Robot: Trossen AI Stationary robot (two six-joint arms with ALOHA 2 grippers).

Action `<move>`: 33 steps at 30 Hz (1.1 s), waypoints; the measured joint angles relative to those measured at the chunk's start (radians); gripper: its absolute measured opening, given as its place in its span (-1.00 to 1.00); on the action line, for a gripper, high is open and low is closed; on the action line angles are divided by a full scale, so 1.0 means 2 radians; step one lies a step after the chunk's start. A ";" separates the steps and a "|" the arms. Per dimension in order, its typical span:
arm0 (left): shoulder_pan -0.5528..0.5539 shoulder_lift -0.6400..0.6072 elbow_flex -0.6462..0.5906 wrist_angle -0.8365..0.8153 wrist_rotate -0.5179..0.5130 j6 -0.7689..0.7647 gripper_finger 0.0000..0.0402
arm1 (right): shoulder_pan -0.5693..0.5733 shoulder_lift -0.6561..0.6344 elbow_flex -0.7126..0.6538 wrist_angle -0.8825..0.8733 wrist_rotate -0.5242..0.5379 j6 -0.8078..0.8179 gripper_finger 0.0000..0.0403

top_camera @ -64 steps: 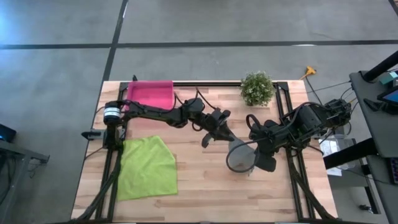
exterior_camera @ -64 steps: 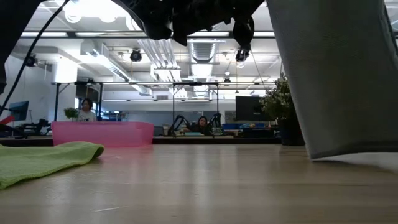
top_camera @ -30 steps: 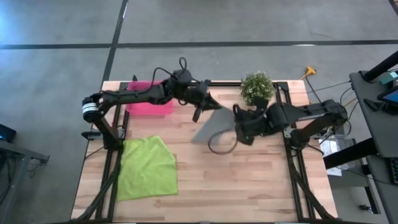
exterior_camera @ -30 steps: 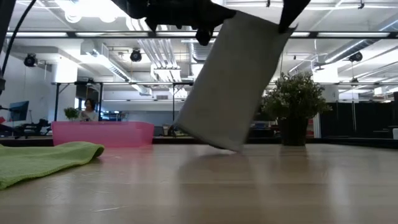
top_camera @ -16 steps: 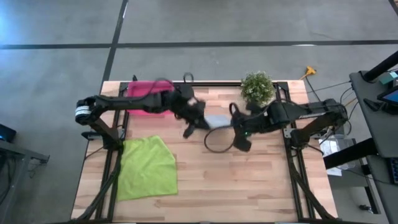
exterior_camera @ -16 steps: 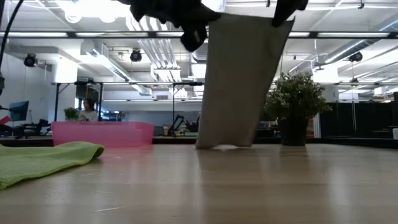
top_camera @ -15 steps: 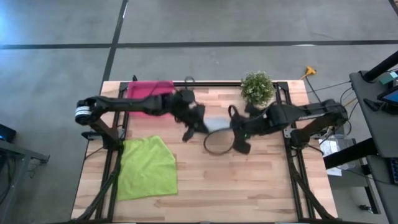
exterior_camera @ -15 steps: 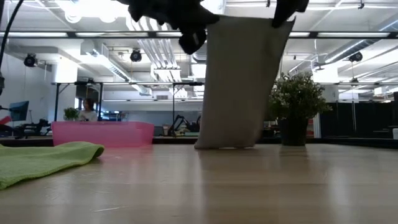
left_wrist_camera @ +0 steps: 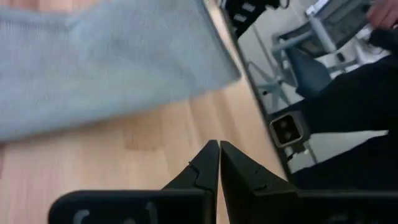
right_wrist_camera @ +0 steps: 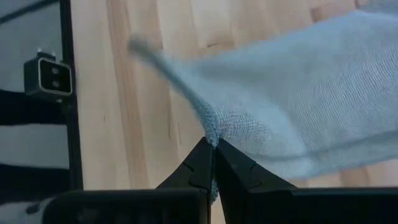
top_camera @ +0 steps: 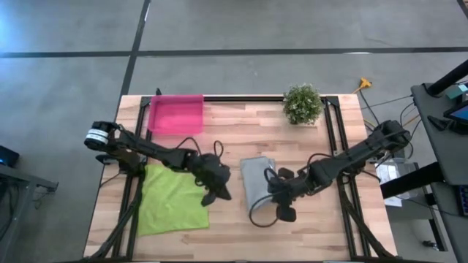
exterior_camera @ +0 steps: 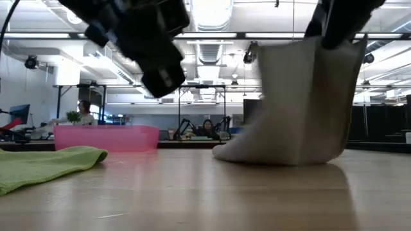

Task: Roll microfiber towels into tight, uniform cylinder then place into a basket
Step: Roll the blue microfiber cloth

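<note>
since half a second ago both arms have swung nearer and the grey towel (top_camera: 256, 179) has dropped onto the surface (top_camera: 307, 226). right jaws (right_wrist_camera: 212, 144) pinch its edge; left jaws (left_wrist_camera: 219, 149), together, hold nothing. green towel (top_camera: 172, 199) lies flat; pink basket (top_camera: 175, 113) sits far back.

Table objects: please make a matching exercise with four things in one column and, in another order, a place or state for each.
Things:
1. grey towel
2. green towel
3. pink tray
4. potted plant

Places or states:
A. lying flat near the table's front left corner
B. far left corner, nothing in it
C. one edge lifted, pinched by the right gripper
D. far side, right of centre

Pairs: 1-C, 2-A, 3-B, 4-D
</note>
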 joint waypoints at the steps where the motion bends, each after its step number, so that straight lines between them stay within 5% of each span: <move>1: -0.005 0.000 -0.008 0.001 -0.004 -0.001 -1.00 | 0.002 0.000 -0.009 0.015 0.000 0.006 -0.96; 9: -0.014 0.000 -0.025 0.026 -0.019 -0.053 -1.00 | 0.006 0.000 -0.060 0.105 -0.005 0.034 -0.96; 16: -0.014 0.000 -0.006 0.084 -0.061 -0.079 -1.00 | 0.012 0.000 -0.080 0.102 -0.048 0.020 -0.96; 33: -0.017 0.000 0.015 0.081 -0.127 -0.074 -0.90 | 0.013 0.002 -0.083 0.104 -0.048 0.018 -0.96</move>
